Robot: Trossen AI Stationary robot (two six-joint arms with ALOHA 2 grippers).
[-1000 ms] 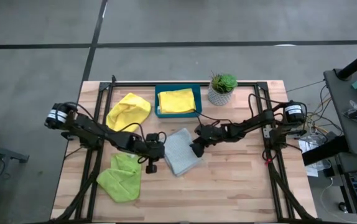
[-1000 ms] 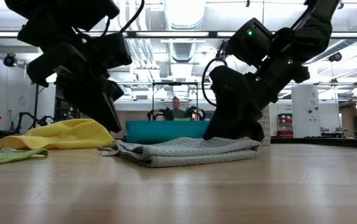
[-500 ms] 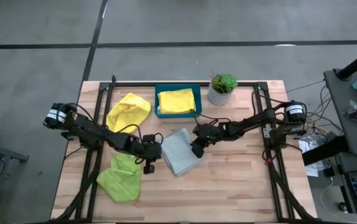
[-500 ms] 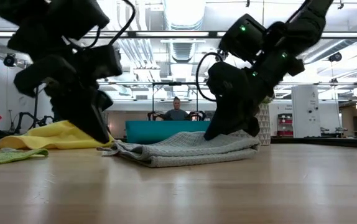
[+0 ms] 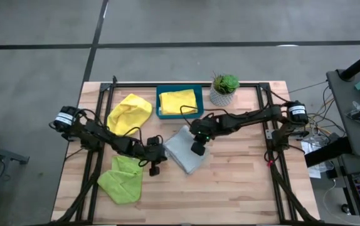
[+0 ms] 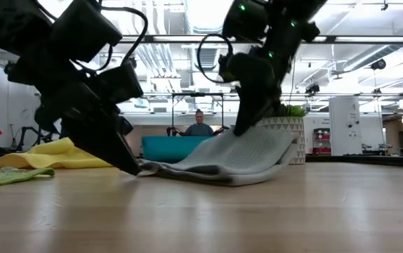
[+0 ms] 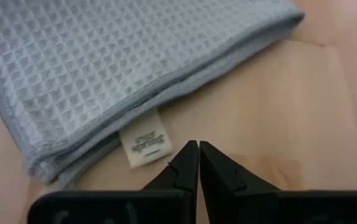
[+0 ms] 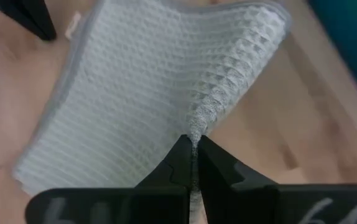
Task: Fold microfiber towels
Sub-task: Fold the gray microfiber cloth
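The right gripper, clamped on the grey towel at mid-table, is lifting its edge. The left gripper, pinched together, is pressing beside it. One yellow towel is sitting in the teal tray — another yellow towel and the lime towel are lying unfolded.

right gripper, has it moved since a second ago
Yes. In the high view the right gripper, shut on the grey towel, has shifted slightly toward the teal tray and lifted that edge.
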